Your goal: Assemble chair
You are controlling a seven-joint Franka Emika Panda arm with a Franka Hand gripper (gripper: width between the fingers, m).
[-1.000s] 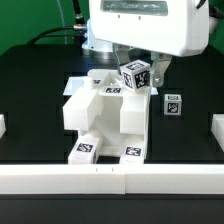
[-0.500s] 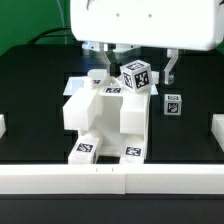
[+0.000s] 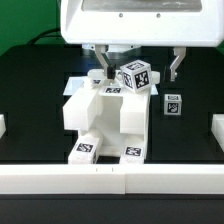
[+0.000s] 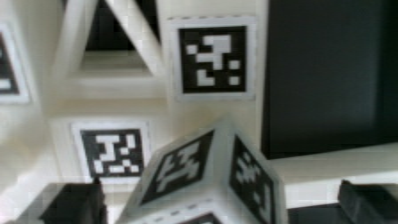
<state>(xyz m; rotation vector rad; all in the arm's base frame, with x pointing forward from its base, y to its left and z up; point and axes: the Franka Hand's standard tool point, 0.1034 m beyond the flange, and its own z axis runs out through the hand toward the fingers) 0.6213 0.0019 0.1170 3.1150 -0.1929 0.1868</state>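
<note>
Two dark fingers (image 3: 101,62) of the gripper (image 3: 139,70) stood spread wide, one on each side of the small cube (image 3: 137,76). A gap showed at both sides, and nothing was pinched. In the wrist view the pads (image 4: 63,205) sat well apart, with the cube's sharp corner edge between them.

The cube rested on top of the chair body (image 3: 100,115), turned corner-on to the exterior view rather than square to the block beneath. The body stood mid-table on the black table (image 3: 30,95). A second small tagged block (image 3: 173,102) lay just beside it on the exterior view's right. A white rail (image 3: 110,182) ran along the near edge.

The step in hand appeared to be seating the cube on the body. The next move would call either for a straight lift clear of the cube, or, if the skew matters, for a fresh grip to square it.

All chair parts were matte white plastic, blocky and hard-edged, with flat printed black-and-white tags. The gripper housing was glossy white.
</note>
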